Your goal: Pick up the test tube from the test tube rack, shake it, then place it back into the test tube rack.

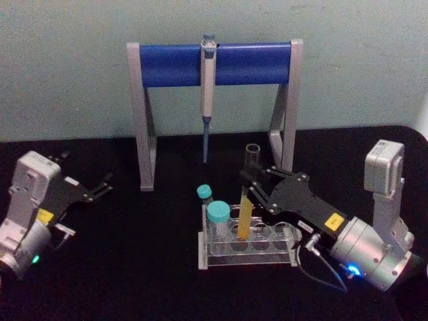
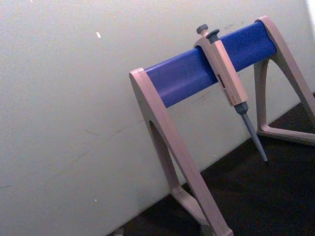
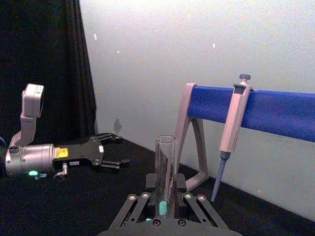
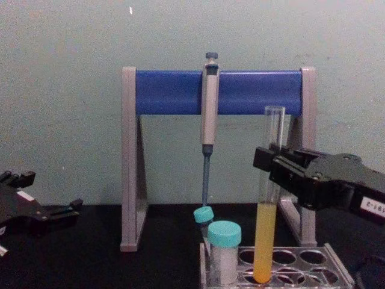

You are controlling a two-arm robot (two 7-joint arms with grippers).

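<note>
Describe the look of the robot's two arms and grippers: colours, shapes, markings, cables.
The left gripper and right gripper match: black angular linkage fingers on a black body with a yellow label, then a silver cylindrical wrist carrying a grey boxy camera module. The left wrist glows green, the right blue. A thin cable loops beside the right wrist.

The test tube rack [image 4: 338, 267] is cut off by the chest view's lower edge (base lost); the test tube's [image 1: 246, 215] middle is hidden by the right gripper [image 1: 254, 186].
</note>
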